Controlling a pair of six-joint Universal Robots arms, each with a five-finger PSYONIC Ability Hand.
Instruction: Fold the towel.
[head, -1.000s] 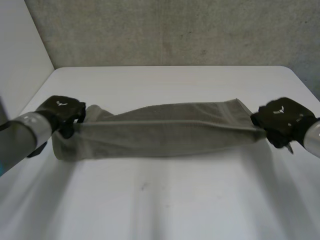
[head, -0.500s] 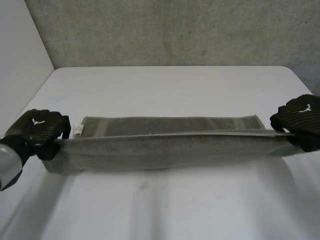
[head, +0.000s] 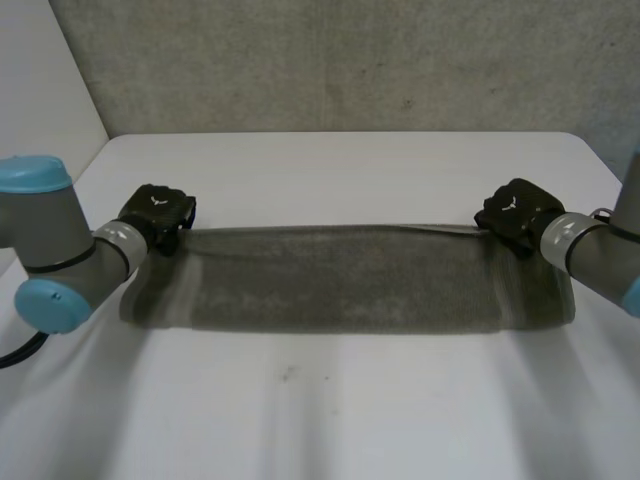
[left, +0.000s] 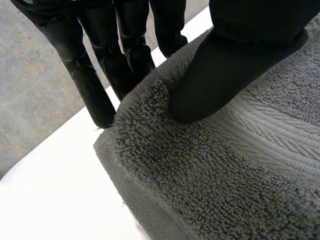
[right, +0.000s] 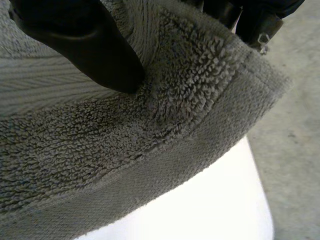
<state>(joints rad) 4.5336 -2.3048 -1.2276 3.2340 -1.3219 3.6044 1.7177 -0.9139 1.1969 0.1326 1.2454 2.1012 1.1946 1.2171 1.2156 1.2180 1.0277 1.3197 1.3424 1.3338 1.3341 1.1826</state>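
You see the towel (head: 340, 280), grey and thick, stretched as a long band across the middle of the frame in the head view, on the white table (head: 330, 420). Its long sides run from left to right in the picture, and its lower long side lies flat on the table.

The left hand (head: 157, 215) is at the upper left corner of the band, and the left arm (head: 50, 240) comes in from the left edge of the frame. In the left wrist view, the thumb (left: 215, 75) of this hand presses down on top of the pile just beside the corner, and the fingers (left: 90, 85) go behind and under the edge of the cloth. So this hand is pinching the towel corner between thumb and fingers.

The right hand (head: 515, 213) is at the upper right corner of the band, with the right arm (head: 600, 250) entering from the right edge of the frame. In the right wrist view its thumb (right: 85, 45) rests on the top of the cloth near the hem, and its fingers (right: 255, 22) show past the towel's edge on the other side. This hand is also grasping the towel by pinching it.

The two hands are well apart, one at each end of the far long side. The held corners are a little raised off the table.
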